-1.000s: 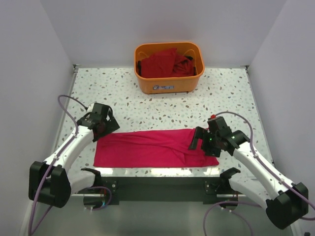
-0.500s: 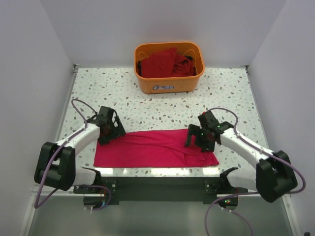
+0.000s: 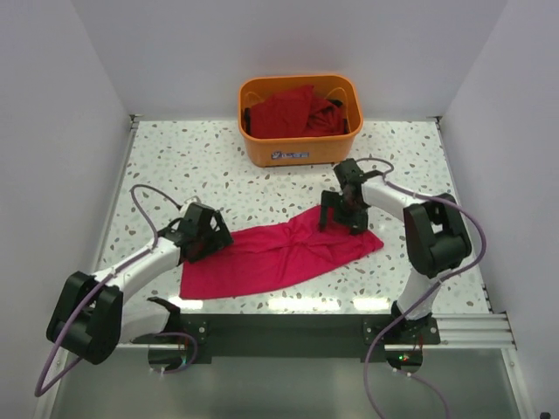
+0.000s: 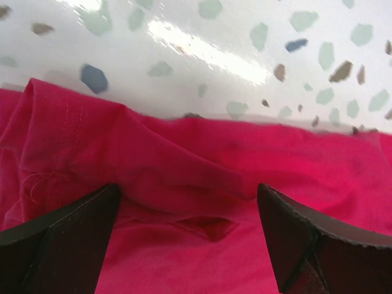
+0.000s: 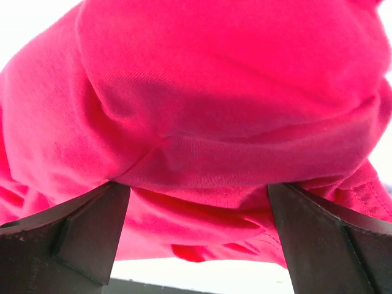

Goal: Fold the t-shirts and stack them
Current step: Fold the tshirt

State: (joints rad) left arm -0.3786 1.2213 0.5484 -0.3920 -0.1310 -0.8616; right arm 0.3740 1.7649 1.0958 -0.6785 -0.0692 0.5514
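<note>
Left pincer [image 3: 203, 237] and right pincer [image 3: 342, 212] agape.

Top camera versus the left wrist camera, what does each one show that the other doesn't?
Only the top view shows the orange basket of dark red shirts, both arms, and the right gripper at the far edge of the pink shirt. Only the left wrist view shows the left gripper jaws apart over bunched cloth and a stitched hem. Both show the pink shirt on the speckled table.

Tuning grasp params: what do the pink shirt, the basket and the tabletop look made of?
Pink t-shirt: soft matte knit cloth, likely cotton; it creases and shows stitching.
Basket: smooth orange moulded plastic, rigid rim.
Table: glossy speckled terrazzo-look surface; it reflects glare.
</note>
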